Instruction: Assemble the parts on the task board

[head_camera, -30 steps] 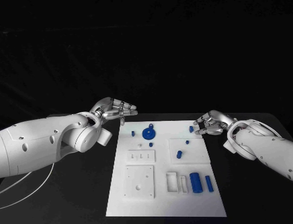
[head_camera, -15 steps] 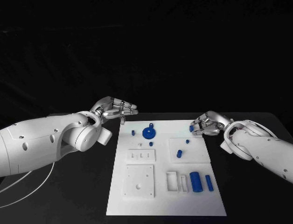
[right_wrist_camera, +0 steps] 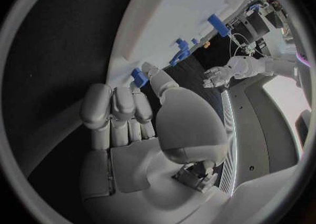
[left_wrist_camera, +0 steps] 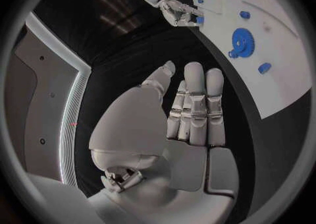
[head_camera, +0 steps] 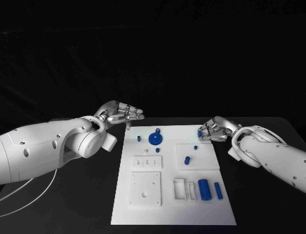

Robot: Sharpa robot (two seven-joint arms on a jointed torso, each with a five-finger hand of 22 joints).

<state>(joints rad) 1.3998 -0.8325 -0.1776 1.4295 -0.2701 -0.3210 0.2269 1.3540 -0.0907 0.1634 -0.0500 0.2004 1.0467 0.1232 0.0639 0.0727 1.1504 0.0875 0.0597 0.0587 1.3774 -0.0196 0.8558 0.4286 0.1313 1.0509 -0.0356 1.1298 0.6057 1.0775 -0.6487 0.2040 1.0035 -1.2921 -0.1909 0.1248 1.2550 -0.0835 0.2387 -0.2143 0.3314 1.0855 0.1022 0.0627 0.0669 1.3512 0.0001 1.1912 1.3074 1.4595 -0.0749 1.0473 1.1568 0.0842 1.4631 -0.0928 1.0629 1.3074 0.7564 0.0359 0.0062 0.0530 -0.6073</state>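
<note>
The white task board (head_camera: 168, 204) lies mid-table. On it are a blue gear (head_camera: 155, 140), several small blue pegs such as one at mid-board (head_camera: 186, 160), and two blue cylinders (head_camera: 203, 190) near the front. My left hand (head_camera: 122, 114) hovers open past the board's far left corner, its fingers straight (left_wrist_camera: 195, 109) and holding nothing. My right hand (head_camera: 216, 129) is at the far right corner, right beside a small blue peg (head_camera: 200, 133). Its fingers are curled and the thumb tip (right_wrist_camera: 152, 70) is next to that peg (right_wrist_camera: 139, 77). I cannot tell whether they touch.
White blocks stand on the board: a small one (head_camera: 147, 162), a larger square one (head_camera: 146, 189) and a slotted one (head_camera: 180, 190). Black table (head_camera: 68, 204) surrounds the board. A white cable (head_camera: 27, 190) hangs under my left arm.
My right hand has shifted slightly left, up to the blue peg at the board's far right corner. The left hand and the parts have stayed put.
</note>
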